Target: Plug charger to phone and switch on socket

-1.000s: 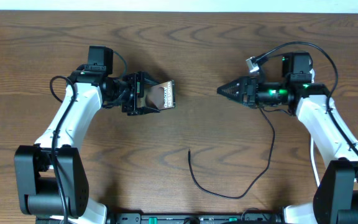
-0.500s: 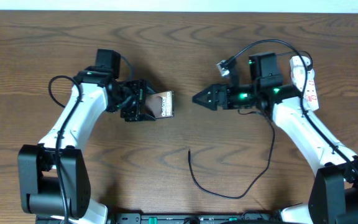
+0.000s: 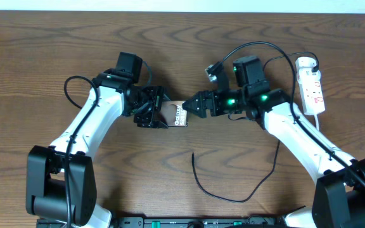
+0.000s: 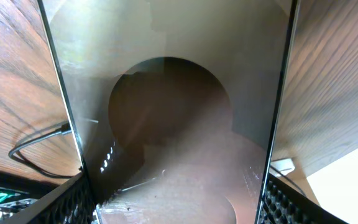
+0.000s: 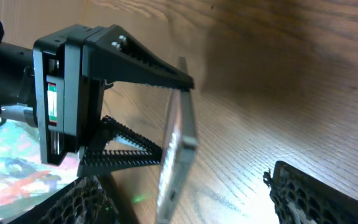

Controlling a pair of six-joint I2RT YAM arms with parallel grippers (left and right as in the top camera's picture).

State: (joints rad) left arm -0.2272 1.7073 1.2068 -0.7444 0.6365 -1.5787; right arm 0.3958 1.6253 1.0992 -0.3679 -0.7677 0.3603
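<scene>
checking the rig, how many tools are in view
2: the left tool grips the phone mid-table; the right tool, open, points at the phone's right end. None look hidden.

The table (image 3: 37, 57) is grained wood with a soft sheen. The phone (image 4: 173, 143) is smooth, glossy glass. The power strip (image 3: 312, 88) is white plastic, the cable (image 3: 239, 200) matt black.

A dark brown wooden tabletop (image 3: 182, 57) with wavy, swirling grain fills nearly the whole overhead frame. A thin pale strip (image 3: 170, 5) runs along the top edge where the wood ends; what it is cannot be told. The light is soft and even, with faint shadows. In the left wrist view, a bright pale area (image 4: 347, 199) fills the lower right corner.
</scene>
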